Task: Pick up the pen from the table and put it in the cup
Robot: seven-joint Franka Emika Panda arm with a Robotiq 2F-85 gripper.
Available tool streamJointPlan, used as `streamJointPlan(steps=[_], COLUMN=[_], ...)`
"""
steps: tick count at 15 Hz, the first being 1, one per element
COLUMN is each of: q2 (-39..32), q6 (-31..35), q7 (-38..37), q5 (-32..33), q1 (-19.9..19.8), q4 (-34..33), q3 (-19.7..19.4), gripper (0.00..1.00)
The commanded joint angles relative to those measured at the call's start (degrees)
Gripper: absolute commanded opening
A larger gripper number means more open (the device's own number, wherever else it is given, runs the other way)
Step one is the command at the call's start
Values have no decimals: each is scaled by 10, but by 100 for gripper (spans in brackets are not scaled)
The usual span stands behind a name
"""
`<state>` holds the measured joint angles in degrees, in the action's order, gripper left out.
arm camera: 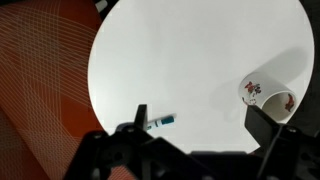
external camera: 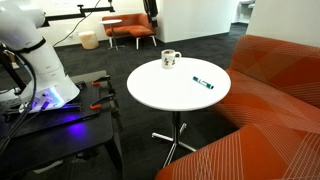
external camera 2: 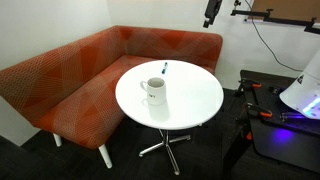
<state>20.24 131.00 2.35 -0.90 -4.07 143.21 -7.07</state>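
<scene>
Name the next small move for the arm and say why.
Probably lower the open hand toward the pen, centring it between the fingers: the pen lies on the table, apart from the cup, and the hand hangs high above it.

Exterior views flank table (external camera: 160,90) oppositely; wrist overhead

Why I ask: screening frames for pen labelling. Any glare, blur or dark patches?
Wrist view: the round white table looks bright, nearly featureless; the dark fingers show little detail; the short teal-and-white pen is legible. In both exterior views light is even, with violet glow on the dark workbench.
</scene>
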Motion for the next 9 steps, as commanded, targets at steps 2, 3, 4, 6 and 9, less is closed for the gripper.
streamJointPlan(steps=[2,3,4,6,9], q2=[-36,-46,-55,-75,-106], q6=[69,80,91,104,108], q7=[33,47,61,105,205], q5=[23,29,31,34,10], q1=[-7,-5,-4,0,11], q4=[-28,-37,-44,-64,-98], q3=[2,-1,-3,-11,-26], gripper=[100,100,100,100,100])
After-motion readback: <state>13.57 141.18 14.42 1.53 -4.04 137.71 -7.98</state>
